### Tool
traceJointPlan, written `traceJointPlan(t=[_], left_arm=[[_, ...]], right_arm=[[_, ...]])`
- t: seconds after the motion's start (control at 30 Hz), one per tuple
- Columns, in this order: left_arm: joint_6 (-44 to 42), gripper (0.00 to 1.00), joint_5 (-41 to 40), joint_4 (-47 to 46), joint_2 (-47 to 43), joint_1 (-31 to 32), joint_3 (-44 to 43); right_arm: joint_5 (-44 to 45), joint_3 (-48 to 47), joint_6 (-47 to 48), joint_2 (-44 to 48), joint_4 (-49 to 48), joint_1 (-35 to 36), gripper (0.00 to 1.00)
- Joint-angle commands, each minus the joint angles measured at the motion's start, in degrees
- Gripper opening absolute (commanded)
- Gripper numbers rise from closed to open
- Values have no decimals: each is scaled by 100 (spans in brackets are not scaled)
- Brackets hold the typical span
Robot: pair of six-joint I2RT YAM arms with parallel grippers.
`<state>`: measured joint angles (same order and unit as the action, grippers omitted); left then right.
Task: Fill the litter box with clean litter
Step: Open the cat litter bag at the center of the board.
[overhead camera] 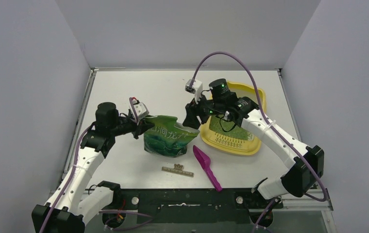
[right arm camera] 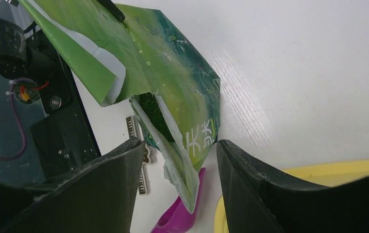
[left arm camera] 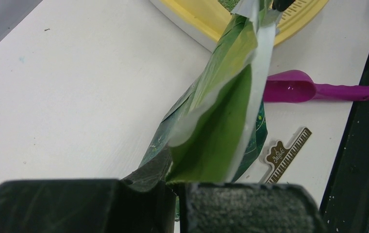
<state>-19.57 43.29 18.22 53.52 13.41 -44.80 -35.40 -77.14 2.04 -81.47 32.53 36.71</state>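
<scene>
We see white Chinese characters on the green pouch [right arm camera: 173, 73]; in the right wrist view one looks like 天, the rest unclear. The brown ruler-shaped tag [left arm camera: 285, 154] bears cursive script we cannot read.

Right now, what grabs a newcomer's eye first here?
The glossy green bag at table centre, pinched at one corner by the left claw, with the right claw open around its top edge. Beside it sits the yellow litter box holding some green litter. A magenta scoop lies nearer the arm bases.

Left pincer [left arm camera: 173, 191] clamped shut; right pincer [right arm camera: 177, 148] spread open; both arms extended.
</scene>
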Motion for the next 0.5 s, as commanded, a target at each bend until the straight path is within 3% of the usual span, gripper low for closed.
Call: traceJointPlan(t=[0.0,0.47], left_arm=[[-96,0,15,-99,-71,-3,-43],[-220,0,57,32,-64,8,-73]], right_arm=[[-263,-178,435,-190,-18,154,57],[52,-198,392,-761,-281,248,43]])
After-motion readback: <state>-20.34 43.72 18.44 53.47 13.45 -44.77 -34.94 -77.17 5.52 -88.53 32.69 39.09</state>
